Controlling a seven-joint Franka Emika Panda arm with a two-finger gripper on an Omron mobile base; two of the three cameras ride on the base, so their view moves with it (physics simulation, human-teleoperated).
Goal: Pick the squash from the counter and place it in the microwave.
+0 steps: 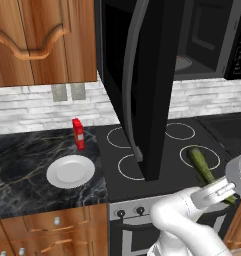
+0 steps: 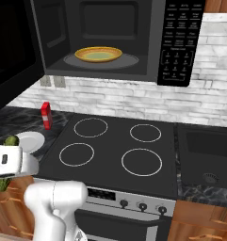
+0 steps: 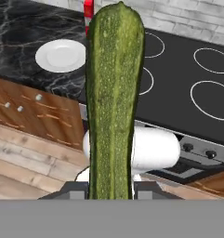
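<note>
microwave [image 2: 133, 42] sits high over the stovetop [image 2: 115, 150], door [image 1: 142, 85] swung fully open; right base view looks straight into the cavity with an empty yellowish dish on the grey turntable in the middle

counter [image 1: 22, 160] runs left of the stovetop: white plate [image 1: 70, 171] near its front right corner, red bottle [image 1: 78, 134] further back toward the brick wall, both just beside the stovetop's left edge

squash [image 3: 114, 97] is off the counter, clamped in the gripper [image 3: 111, 190]. fingers closed against both sides of its lower end, so it's held at one end, not mid-body. Long axis runs across the gripper's pointing direction, far end sticking well out to the side of the hand

key relation: hand is low, out in front of the oven's control knobs, well below and forward of the cavity. Target lies up and back from the gripper. My read: raise first, then feed it in; open door stands on the left side of the approach, that's the thing to clip

view differences:
- hand view: the grip itself, squash between the tips
- left base view: squash [image 1: 207, 172] tilted, over the front right burner ring, wrist covering its lower end; door blocks most of the cavity here
- right base view: only two green bits [image 2: 10, 140] poking past the wrist at far left, but gives the clear line into the cavity
</note>
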